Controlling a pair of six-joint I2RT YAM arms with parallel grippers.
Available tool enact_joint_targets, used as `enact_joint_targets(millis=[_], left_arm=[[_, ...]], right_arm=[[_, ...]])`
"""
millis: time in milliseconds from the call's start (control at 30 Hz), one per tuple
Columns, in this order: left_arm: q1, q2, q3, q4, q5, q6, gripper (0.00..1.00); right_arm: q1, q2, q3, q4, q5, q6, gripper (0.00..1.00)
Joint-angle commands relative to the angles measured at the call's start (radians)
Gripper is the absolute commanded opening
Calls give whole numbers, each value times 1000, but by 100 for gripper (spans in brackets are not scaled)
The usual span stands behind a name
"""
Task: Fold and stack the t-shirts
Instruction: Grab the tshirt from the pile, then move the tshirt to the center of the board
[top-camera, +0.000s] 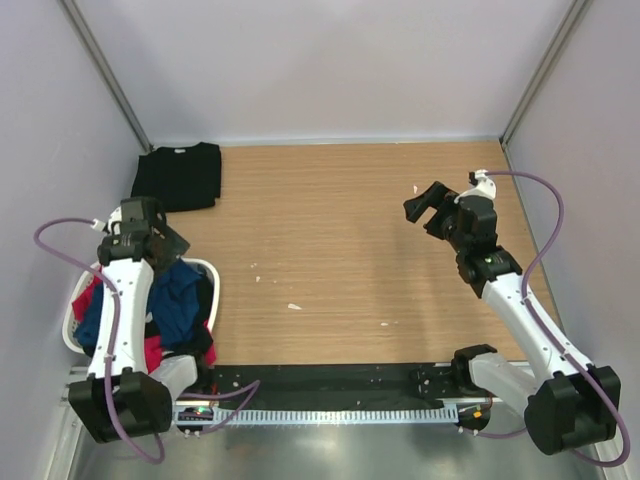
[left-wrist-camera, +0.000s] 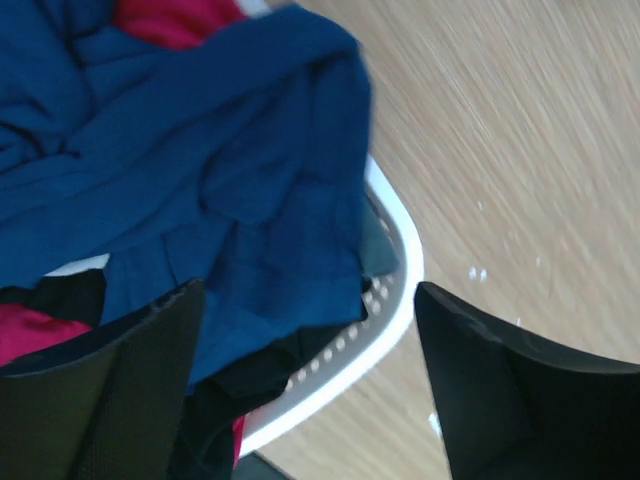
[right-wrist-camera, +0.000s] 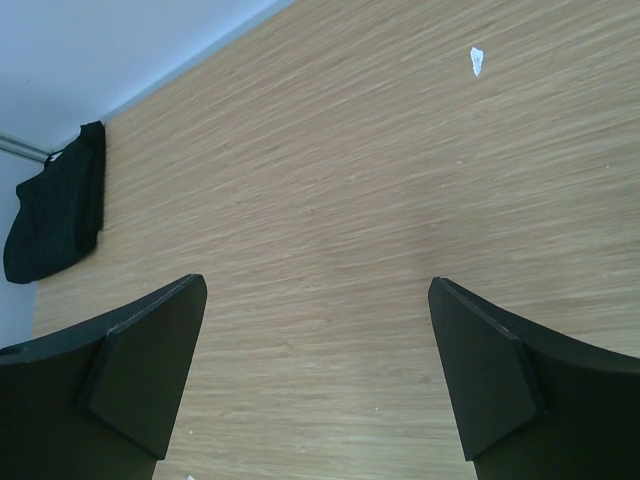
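A folded black t-shirt lies at the table's far left corner; it also shows in the right wrist view. A white basket at the near left holds a crumpled navy blue t-shirt, a red one and a black one. My left gripper hangs open and empty just above the basket's right rim, over the navy shirt's edge. My right gripper is open and empty above bare wood at the right of the table. The mouse print is hidden.
The wooden table carries a few small white scraps. Grey walls close in the back and both sides. A black strip and a cable rail run along the near edge between the arm bases.
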Motion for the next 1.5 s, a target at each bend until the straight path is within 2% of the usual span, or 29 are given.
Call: enact_joint_targets(millis=[0, 100, 300, 400, 600, 633, 700, 767, 867, 1100, 1133, 1200, 1300, 1400, 1467], left_arm=[[130, -8, -78, 98, 25, -57, 81], [185, 20, -122, 189, 95, -98, 76], [253, 109, -147, 239, 65, -154, 66], [265, 127, -135, 259, 44, -152, 56], [268, 129, -133, 275, -48, -122, 53], [267, 127, -139, 301, -40, -115, 50], [268, 127, -149, 319, -39, -114, 33], [267, 133, -161, 345, -40, -111, 24], [267, 161, -143, 338, -13, -79, 0], [262, 75, 57, 266, 62, 44, 0], [247, 72, 142, 244, 76, 64, 0], [224, 67, 215, 239, 137, 107, 0], [144, 50, 354, 284, 182, 135, 0], [-1, 87, 534, 292, 156, 176, 0], [-141, 141, 667, 292, 150, 199, 0]], right_arm=[[0, -18, -4, 46, 12, 16, 100], [2, 9, 16, 33, -2, 2, 100], [0, 64, 41, 24, -17, -1, 100], [2, 68, 38, 27, -17, 6, 100], [2, 69, 46, 24, 1, 2, 100], [2, 69, 49, 22, 1, 2, 100], [0, 72, 50, 23, -2, 0, 100], [0, 75, 53, 20, -3, 0, 100], [0, 72, 64, -7, 19, 5, 100], [0, 31, 67, -26, 108, 31, 100], [0, 29, 66, -36, 137, 45, 100], [0, 32, 72, -42, 191, 66, 100], [2, 48, 99, -75, 225, 69, 100], [0, 58, 151, -148, 271, 75, 100], [2, 54, 176, -212, 318, 101, 100]])
